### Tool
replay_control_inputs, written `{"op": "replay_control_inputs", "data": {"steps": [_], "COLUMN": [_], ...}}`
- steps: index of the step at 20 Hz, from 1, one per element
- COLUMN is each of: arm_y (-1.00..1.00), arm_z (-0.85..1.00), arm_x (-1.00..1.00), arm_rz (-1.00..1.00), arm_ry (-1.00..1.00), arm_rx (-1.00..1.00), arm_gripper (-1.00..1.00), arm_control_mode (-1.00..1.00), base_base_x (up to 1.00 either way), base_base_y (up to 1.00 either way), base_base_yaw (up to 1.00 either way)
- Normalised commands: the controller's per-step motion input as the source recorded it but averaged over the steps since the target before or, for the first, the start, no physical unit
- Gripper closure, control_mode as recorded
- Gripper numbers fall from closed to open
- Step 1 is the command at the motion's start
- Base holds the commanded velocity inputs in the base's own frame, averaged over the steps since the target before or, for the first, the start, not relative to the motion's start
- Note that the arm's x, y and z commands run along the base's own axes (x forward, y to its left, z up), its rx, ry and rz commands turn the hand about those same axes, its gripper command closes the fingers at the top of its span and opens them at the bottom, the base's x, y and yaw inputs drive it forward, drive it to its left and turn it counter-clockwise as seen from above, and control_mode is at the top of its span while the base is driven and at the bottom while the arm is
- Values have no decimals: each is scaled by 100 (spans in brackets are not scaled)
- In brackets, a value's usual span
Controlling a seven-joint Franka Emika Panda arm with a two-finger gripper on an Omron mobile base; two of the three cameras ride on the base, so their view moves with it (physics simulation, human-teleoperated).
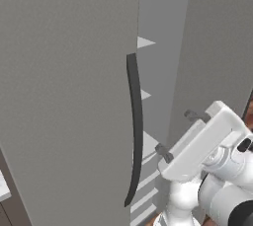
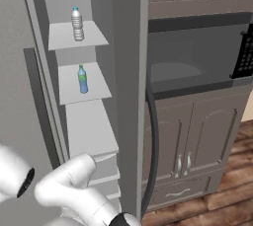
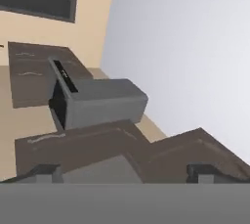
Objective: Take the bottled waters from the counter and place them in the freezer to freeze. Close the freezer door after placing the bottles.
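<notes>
**Bottles are shelved; the door swing is your risk**

Left base view: your claw [image 1: 174, 134] is standing wide and empty beside the closed door's handle [image 1: 134, 126]; a glancing push could slip off.

Right base view: the clear bottle [image 2: 76, 23] and blue bottle [image 2: 82, 79] are standing on freezer shelves [image 2: 99, 37]; a slammed door may be toppling them.

Hand view: the fingertips [image 3: 45, 171] are pointing away, so you are aiming blind.

Bottled waters [image 2: 77, 23] upright, freezer [image 2: 84, 116] shelves
</notes>
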Motion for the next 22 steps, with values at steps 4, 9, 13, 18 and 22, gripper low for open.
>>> {"op": "replay_control_inputs", "data": {"steps": [4,9,13,18,22], "arm_y": [-24,-33,-49,-26,-53], "arm_z": [-31,-27,37,-48,39], "arm_x": [-73,-20,-5,-8,0], "arm_rz": [-4,-56,-59,-63,-61], "arm_ry": [-58,0,49,9,4], "arm_rx": [-98,-26,10,-46,-13], "arm_gripper": [-100,-100,-100,-100,-100], "arm_control_mode": [-100,-100,-100,-100,-100], "base_base_x": [0,0,0,0,0], "base_base_y": [0,0,0,0,0], "base_base_yaw": [0,0,0,0,0]}}
